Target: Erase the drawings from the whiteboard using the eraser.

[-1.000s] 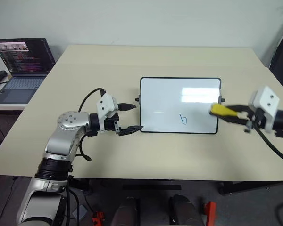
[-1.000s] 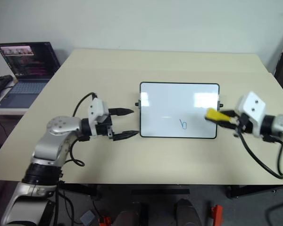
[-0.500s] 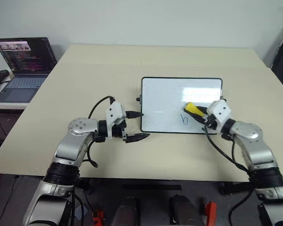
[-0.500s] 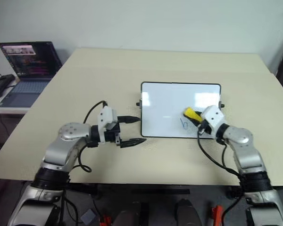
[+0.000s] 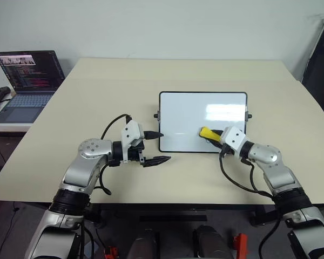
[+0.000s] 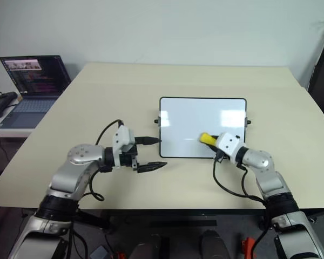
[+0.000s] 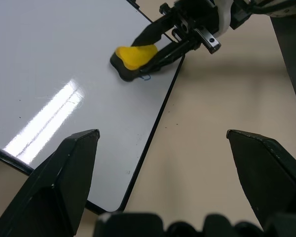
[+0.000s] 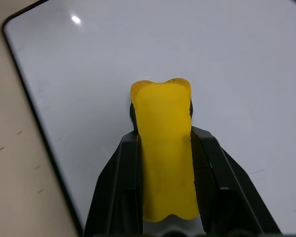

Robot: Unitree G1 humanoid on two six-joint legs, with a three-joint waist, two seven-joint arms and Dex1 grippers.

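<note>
Beige table (image 5: 97,86) holds your whiteboard (image 5: 189,108) at frame centre, where the right gripper (image 5: 215,135) clamps the eraser (image 5: 207,132) over the drawings (image 7: 146,77), a blue trace left, while the left gripper (image 5: 155,147) gapes wide, empty.

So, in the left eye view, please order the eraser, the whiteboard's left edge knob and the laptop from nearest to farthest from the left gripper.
1. Whiteboard's left edge knob: just beyond the left gripper.
2. Eraser: further right, on the board, held between the right gripper's fingers.
3. Laptop: far away on the left, beside the table.
</note>
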